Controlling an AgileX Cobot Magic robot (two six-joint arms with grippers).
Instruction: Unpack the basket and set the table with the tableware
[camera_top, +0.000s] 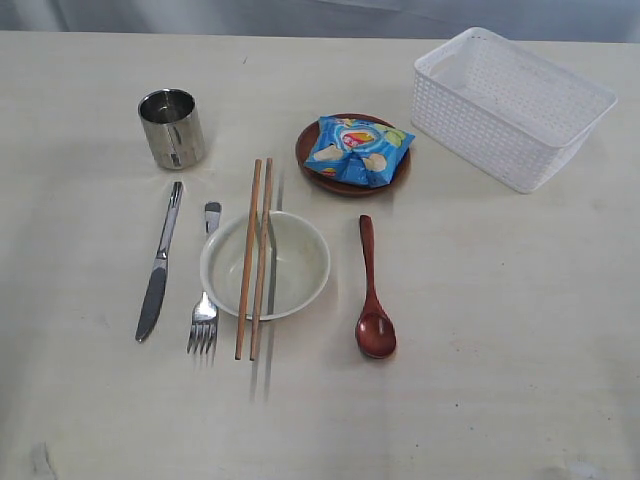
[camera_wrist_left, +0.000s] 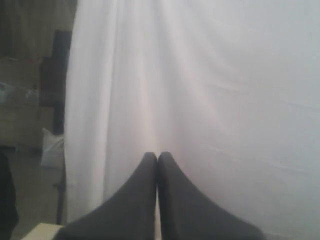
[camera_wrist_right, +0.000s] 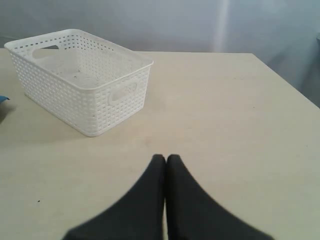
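Note:
The white lattice basket (camera_top: 510, 103) (camera_wrist_right: 80, 80) stands at the back right of the table (camera_top: 500, 330) with nothing inside it. The tableware is laid out on the table. A steel cup (camera_top: 172, 128) is at the back left. A knife (camera_top: 160, 262) and a fork (camera_top: 206, 300) lie left of the cream bowl (camera_top: 290, 270). Two chopsticks (camera_top: 254, 258) rest across that bowl. A red-brown spoon (camera_top: 372, 296) lies to its right. The brown plate (camera_top: 312, 150) sits behind. My left gripper (camera_wrist_left: 158, 156) is shut, facing a white curtain. My right gripper (camera_wrist_right: 166, 158) is shut over bare table, short of the basket. Neither arm shows in the exterior view.
A blue snack packet (camera_top: 358, 150) lies on the brown plate. A white curtain (camera_wrist_left: 200, 90) hangs beyond the table; dark furniture (camera_wrist_left: 30, 85) stands beside it.

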